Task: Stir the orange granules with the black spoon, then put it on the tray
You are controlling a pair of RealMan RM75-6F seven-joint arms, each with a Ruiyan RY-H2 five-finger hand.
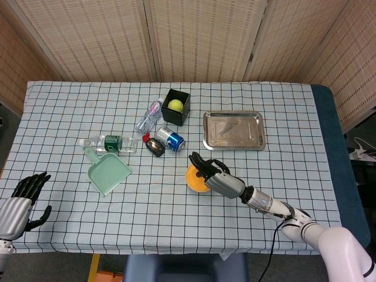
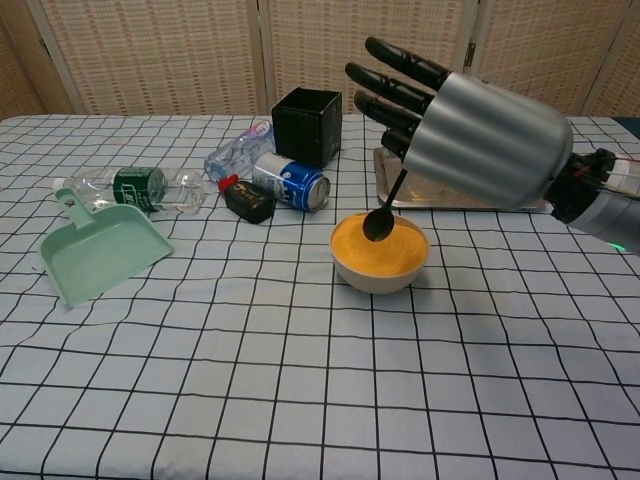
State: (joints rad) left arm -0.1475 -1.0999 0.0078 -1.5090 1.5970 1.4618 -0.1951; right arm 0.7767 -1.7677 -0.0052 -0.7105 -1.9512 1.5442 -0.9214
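Black spoon (image 2: 381,218) in right hand (image 2: 480,140), tip just above orange granules (image 2: 380,246)

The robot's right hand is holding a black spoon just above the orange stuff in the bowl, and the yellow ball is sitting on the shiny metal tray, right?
Not quite. The yellow ball sits inside the black square box, as the head view shows; the shiny metal tray holds nothing. The rest is right: the right hand holds the black spoon just above the orange granules.
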